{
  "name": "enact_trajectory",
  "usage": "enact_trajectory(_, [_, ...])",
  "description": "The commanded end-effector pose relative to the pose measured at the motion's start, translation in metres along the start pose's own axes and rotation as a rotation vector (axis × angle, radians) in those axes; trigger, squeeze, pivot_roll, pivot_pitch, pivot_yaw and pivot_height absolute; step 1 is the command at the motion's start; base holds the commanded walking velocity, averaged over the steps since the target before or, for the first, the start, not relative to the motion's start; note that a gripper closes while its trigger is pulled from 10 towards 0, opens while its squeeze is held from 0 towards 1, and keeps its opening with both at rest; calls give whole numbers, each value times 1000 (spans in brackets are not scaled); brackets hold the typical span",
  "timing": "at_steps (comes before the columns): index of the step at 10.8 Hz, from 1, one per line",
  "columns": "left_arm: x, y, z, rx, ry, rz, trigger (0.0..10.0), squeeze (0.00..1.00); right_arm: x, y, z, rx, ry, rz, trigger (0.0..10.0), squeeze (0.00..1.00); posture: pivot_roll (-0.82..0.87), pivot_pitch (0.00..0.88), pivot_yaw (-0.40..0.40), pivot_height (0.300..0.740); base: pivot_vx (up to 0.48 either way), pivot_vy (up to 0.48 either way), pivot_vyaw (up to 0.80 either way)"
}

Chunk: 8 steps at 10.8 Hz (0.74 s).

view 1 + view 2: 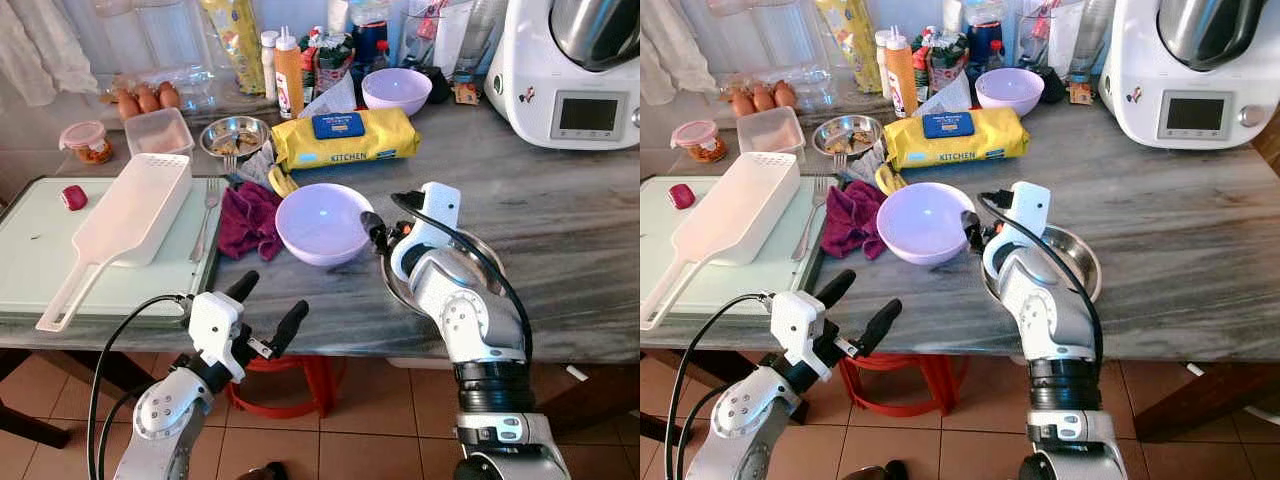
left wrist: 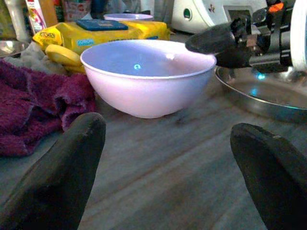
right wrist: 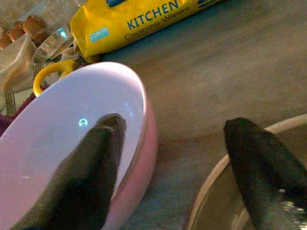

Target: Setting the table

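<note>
A pale pink bowl (image 1: 322,222) stands upright on the grey marble table (image 1: 560,210), near its front. Just right of it lies a shallow steel plate (image 1: 487,258), partly covered by my right arm. My right gripper (image 1: 380,235) is open at the bowl's right rim; in the right wrist view one finger (image 3: 91,167) hangs over the bowl's inside and the other (image 3: 259,163) over the plate's rim. My left gripper (image 1: 273,298) is open and holds nothing, low at the table's front edge. Its wrist view looks straight at the bowl (image 2: 144,81).
A maroon cloth (image 1: 250,218), a fork (image 1: 207,215) and a white strainer (image 1: 130,225) on a green board (image 1: 30,260) lie to the left. Behind the bowl are a yellow wipes pack (image 1: 345,137), a second pink bowl (image 1: 396,88) and a white appliance (image 1: 570,70). A red stool (image 1: 300,375) stands under the table.
</note>
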<state>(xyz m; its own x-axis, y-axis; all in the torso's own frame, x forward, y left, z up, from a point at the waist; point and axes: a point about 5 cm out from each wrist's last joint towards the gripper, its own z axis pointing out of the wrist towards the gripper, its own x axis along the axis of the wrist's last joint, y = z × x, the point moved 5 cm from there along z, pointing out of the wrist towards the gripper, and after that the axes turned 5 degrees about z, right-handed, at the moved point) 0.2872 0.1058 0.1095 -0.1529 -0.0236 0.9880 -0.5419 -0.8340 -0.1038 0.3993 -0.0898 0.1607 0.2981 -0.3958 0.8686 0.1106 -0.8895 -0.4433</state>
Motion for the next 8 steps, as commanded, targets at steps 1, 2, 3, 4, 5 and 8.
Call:
enact_trajectory(1, [1,1,0,-7,-6,12,10000,0,-2,-4,1,6,-22,1,10000,984,-21,118,44,740,0,0,0])
enact_trajectory(2, [1,1,1,-7,-8,15,10000,0,-4,-2,0,2,-37,4,10000,0,-21,118,43,740,0,0,0])
enact_trajectory(3, [1,2,1,-10,-10,17,10000,0,-7,1,-1,-14,-50,0,10000,0,-23,117,43,740,0,0,0])
enact_trajectory(4, [1,2,2,-12,-11,18,10000,0,-7,1,-2,-15,-57,-4,10000,0,-27,117,44,740,0,0,0])
enact_trajectory(5, [1,2,2,-16,-12,18,10000,0,-9,0,-4,-8,-71,-6,10000,0,-31,119,44,740,0,0,0])
enact_trajectory(8, [1,2,4,-21,-12,20,10000,0,-7,1,-11,-1,-80,-9,10000,0,-36,119,46,740,0,0,0])
